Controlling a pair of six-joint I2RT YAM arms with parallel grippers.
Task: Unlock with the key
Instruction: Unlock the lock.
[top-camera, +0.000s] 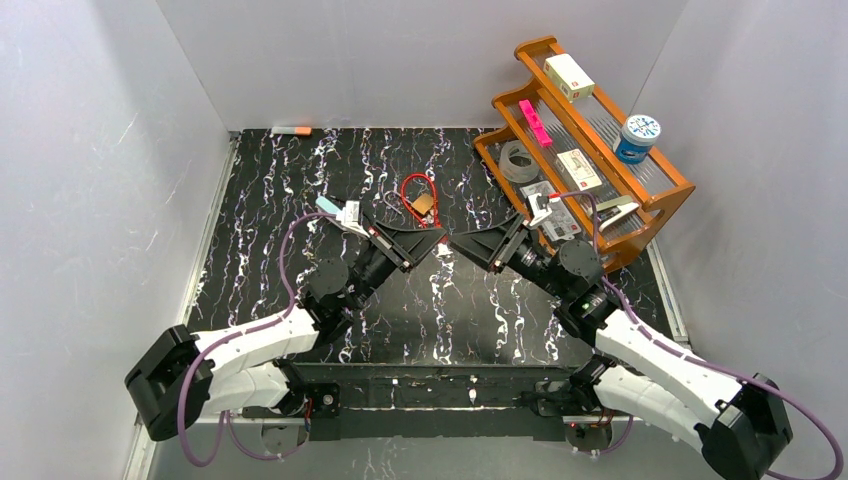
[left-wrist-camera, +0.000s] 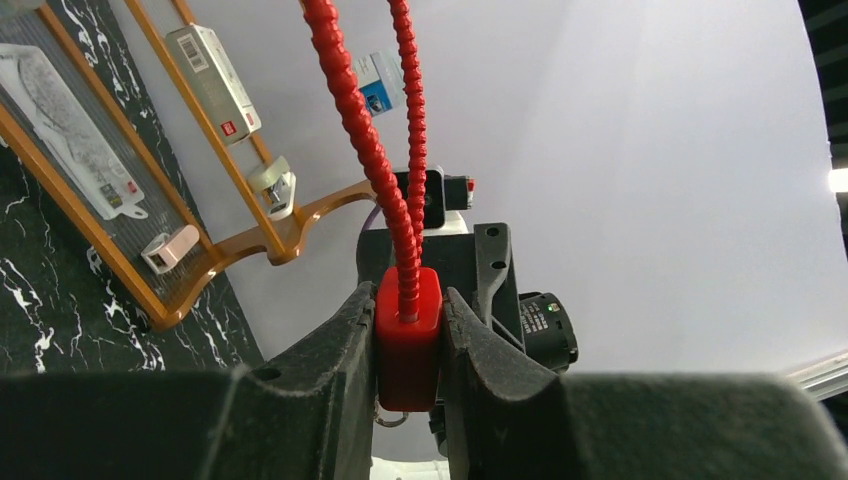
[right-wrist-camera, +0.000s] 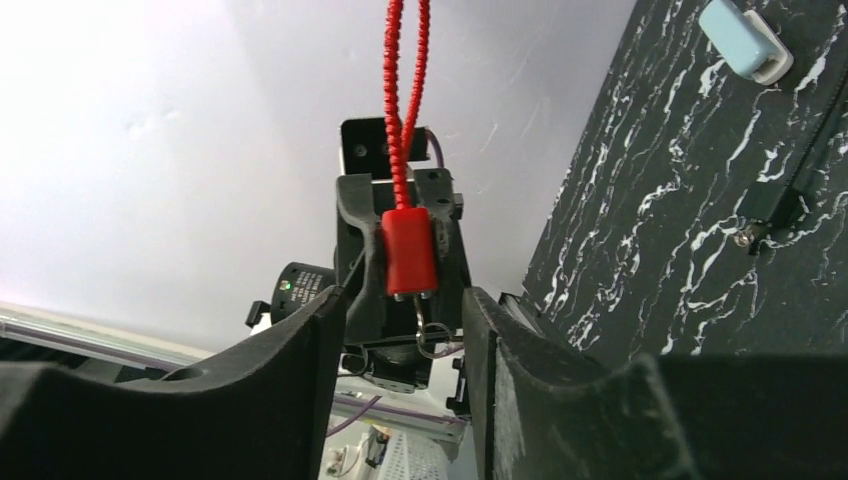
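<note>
**Asker:** Where is the padlock?

**Me:** My left gripper (left-wrist-camera: 408, 298) has it. In the left wrist view the red padlock (left-wrist-camera: 408, 345) sits low in the middle of the frame. My left fingers (left-wrist-camera: 330, 360) are clamped against both of its sides. Its red ribbed cable (left-wrist-camera: 350, 110) climbs out through the top edge.

**Asker:** How does it look from above?

**Me:** In the top view my two grippers meet almost tip to tip at the centre of the frame, over the black marbled table (top-camera: 300, 190). The cable shows as a red loop just above them.

**Asker:** What about your right gripper?

**Me:** My right gripper (right-wrist-camera: 405, 295) is about half open and grasps nothing. In the right wrist view the padlock appears just above the middle of the frame. I see it through the gap between my right fingers (right-wrist-camera: 300, 350), and it is farther off than they are, so they do not touch it.

**Asker:** What hangs under it?

**Me:** A small wire ring (right-wrist-camera: 430, 338) hangs just beneath the padlock, near the centre of the frame. I cannot tell whether anything hangs from the ring.

**Asker:** What else is there?

**Me:** A wooden rack (top-camera: 655, 205) stands at the upper right of the top view, well apart from the padlock.
</note>
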